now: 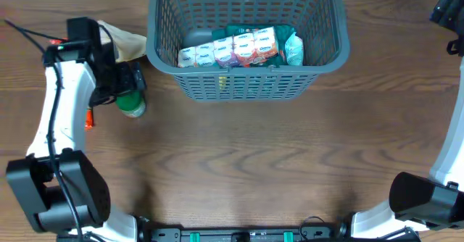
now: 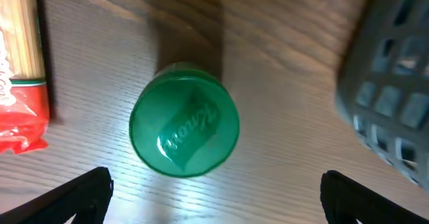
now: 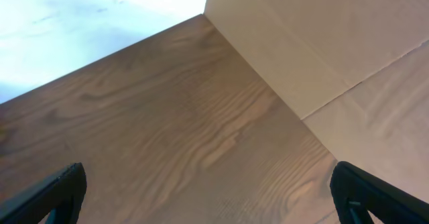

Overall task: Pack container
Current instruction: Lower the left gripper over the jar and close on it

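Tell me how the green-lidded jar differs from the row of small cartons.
Place: the green-lidded jar stands on the table outside the container; the row of small cartons lies inside it. Shape: the jar looks round from above; the cartons form a long block. Colour: the jar's lid is green; the cartons are mostly white with coloured print. Shared: neither is gripped.

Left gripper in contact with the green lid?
Apart. The left wrist view shows the left gripper open, with bare wood visible between each finger and the green lid.
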